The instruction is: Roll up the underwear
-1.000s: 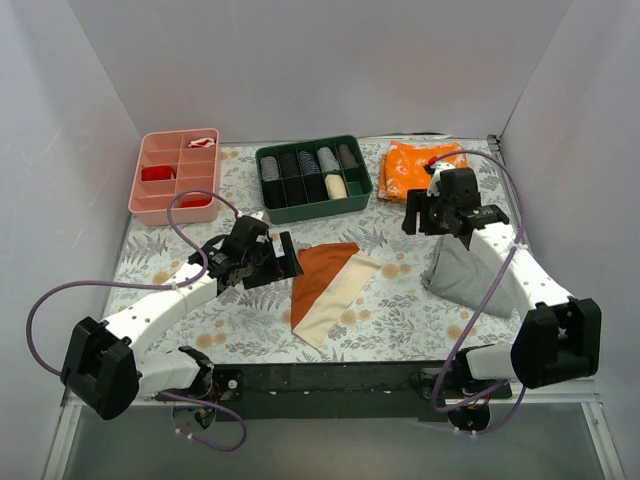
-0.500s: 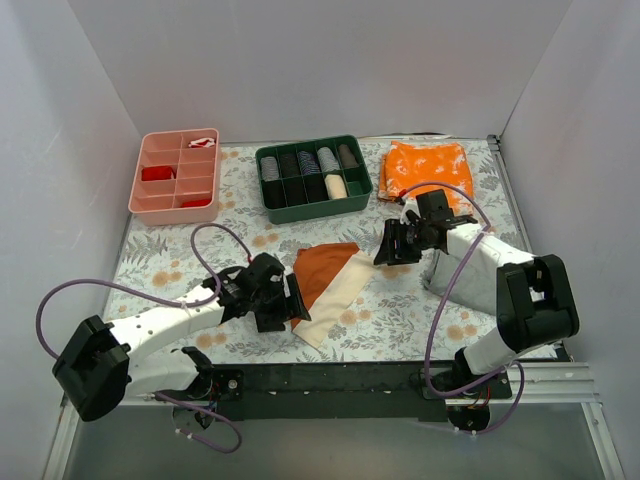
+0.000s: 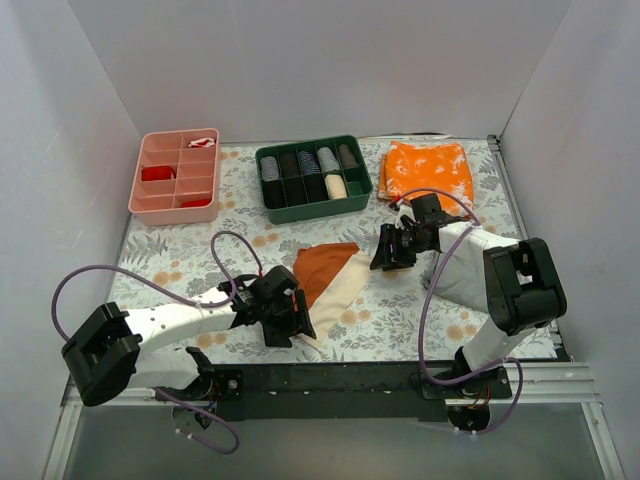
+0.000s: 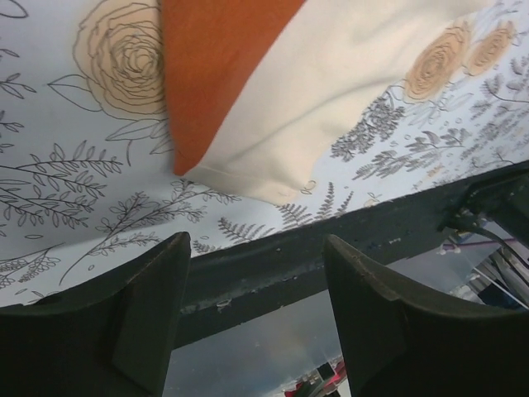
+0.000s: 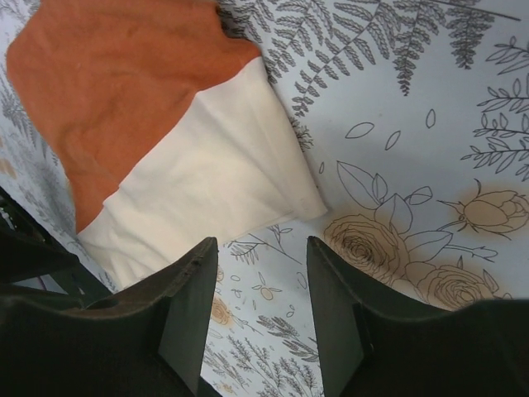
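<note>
The underwear (image 3: 335,277) lies flat on the floral mat, rust-orange on its left part and cream on its right. My left gripper (image 3: 300,325) is low at the garment's near corner, by the table's front edge. In the left wrist view the underwear (image 4: 322,99) lies just beyond my left gripper (image 4: 254,248), which is open and empty. My right gripper (image 3: 383,255) is down at the garment's right end. In the right wrist view the cream corner of the underwear (image 5: 207,182) lies just ahead of my right gripper (image 5: 263,244), also open with only mat between its fingers.
A pink divided tray (image 3: 178,175) and a green tray (image 3: 313,178) of rolled items stand at the back. A bright orange speckled cloth (image 3: 428,170) lies at the back right. A grey cloth (image 3: 465,270) sits under the right arm. The black front rail (image 4: 347,240) runs right by the left fingers.
The left arm has swung toward the front edge, to the underwear's near corner. The right gripper has dropped left to the garment's right end. Both sets of jaws have narrowed.
</note>
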